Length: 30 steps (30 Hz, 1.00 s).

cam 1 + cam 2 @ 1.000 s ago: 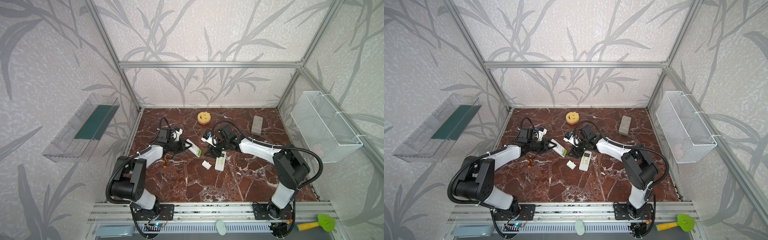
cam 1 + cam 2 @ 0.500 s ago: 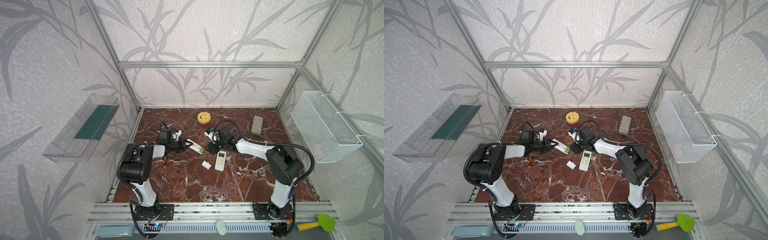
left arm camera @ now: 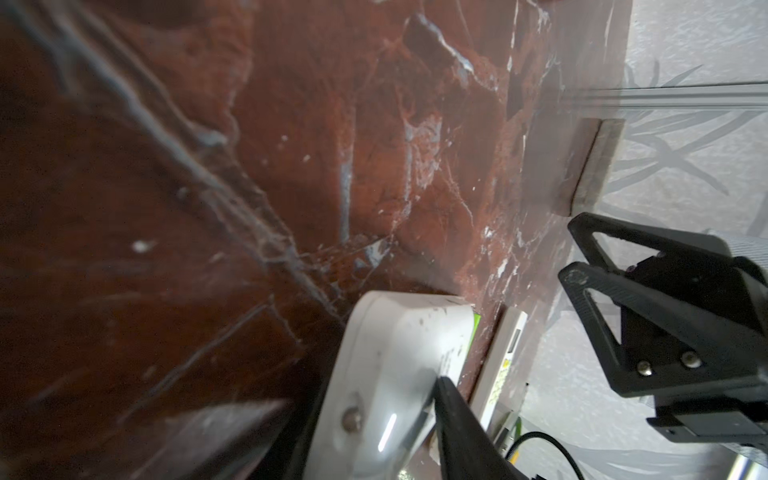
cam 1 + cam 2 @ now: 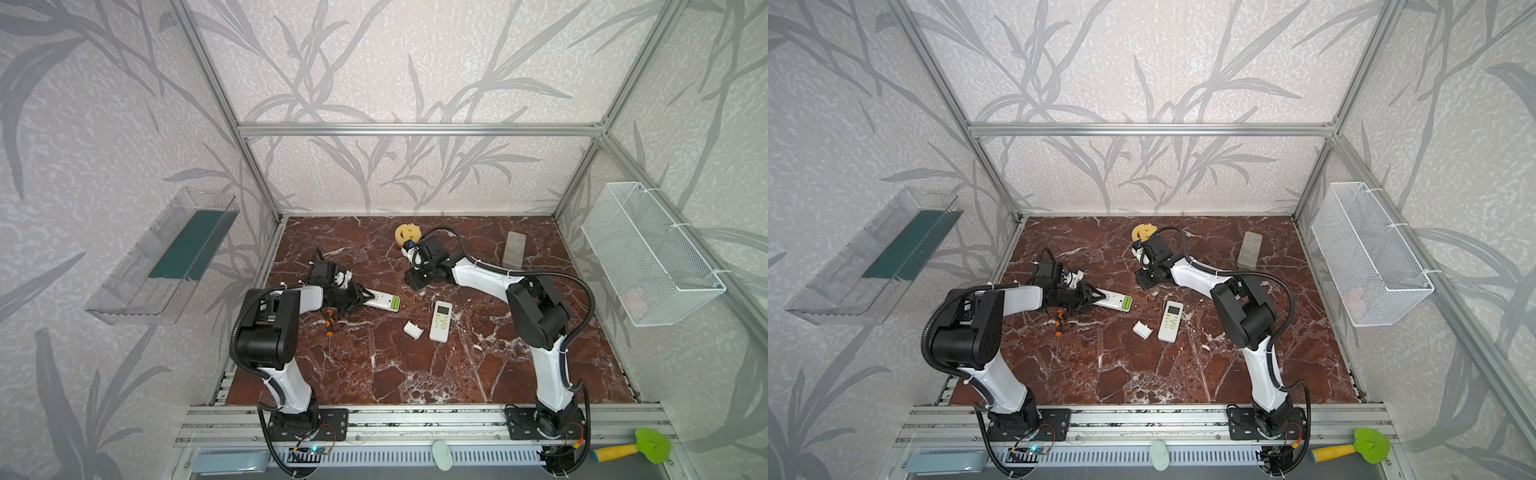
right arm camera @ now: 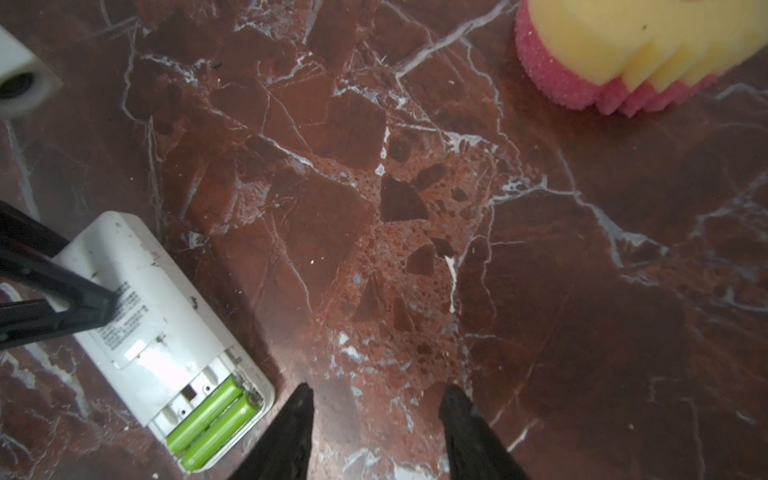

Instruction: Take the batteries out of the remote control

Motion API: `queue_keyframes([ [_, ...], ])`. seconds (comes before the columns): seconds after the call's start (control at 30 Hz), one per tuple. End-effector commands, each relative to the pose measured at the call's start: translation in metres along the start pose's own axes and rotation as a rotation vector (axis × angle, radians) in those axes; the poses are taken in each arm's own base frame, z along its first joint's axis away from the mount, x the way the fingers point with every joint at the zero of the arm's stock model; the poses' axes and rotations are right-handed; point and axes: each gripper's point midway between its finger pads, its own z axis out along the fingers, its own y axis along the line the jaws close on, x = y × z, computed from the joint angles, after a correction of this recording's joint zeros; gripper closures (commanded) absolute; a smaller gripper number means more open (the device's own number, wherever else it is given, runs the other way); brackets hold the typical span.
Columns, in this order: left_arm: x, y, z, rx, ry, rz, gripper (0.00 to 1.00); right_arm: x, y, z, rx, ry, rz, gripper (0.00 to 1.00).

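A white remote control [image 4: 380,300] lies back-up on the marble, its cover off. Two lime-green batteries [image 5: 212,419] sit side by side in its open compartment [image 4: 394,302], seen in both top views [image 4: 1126,303]. My left gripper [image 4: 365,297] is turned on its side with the remote's other end [image 3: 386,365] gripped between its jaws. One finger [image 3: 457,415] rests on the remote's back. My right gripper [image 5: 374,399] stands open over bare marble just beside the battery end, holding nothing [image 4: 415,283].
A second remote [image 4: 440,321] lies face-up near the middle, a small white cover [image 4: 413,330] beside it. An orange-handled screwdriver [image 4: 329,326] lies under the left arm. A yellow sponge [image 4: 405,234] and grey block [image 4: 514,249] sit at the back. A wire basket [image 4: 648,253] hangs on the right wall.
The left jaws have turned the remote by its end. The right gripper has shifted a little to the left and back, away from the second remote.
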Motion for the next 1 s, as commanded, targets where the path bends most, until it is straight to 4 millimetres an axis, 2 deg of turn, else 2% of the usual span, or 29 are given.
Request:
queue_keyframes([
  [0.0,-0.001,0.013,-0.013,-0.111,-0.015,0.023,0.52,0.011,0.002,0.011,-0.007,0.061,-0.007,0.5],
  [0.17,-0.006,0.021,-0.014,-0.16,-0.039,0.022,0.53,0.014,0.017,0.03,-0.063,0.087,-0.027,0.5],
  [0.27,-0.008,0.019,-0.007,-0.135,-0.041,0.01,0.58,0.02,0.019,0.035,-0.069,0.108,-0.041,0.52],
  [0.4,-0.012,0.004,0.009,-0.072,-0.021,0.033,0.68,0.025,0.013,0.03,-0.032,0.121,-0.049,0.56],
  [0.53,-0.016,-0.011,0.028,-0.061,0.018,0.072,0.7,0.028,0.019,0.022,-0.06,0.128,-0.039,0.57],
  [0.7,-0.035,-0.026,0.037,-0.06,-0.009,0.101,0.7,0.046,0.02,0.017,-0.07,0.162,-0.011,0.59],
  [0.97,-0.046,-0.024,0.022,-0.161,-0.027,0.164,0.53,0.055,0.025,0.007,-0.092,0.16,0.023,0.59],
])
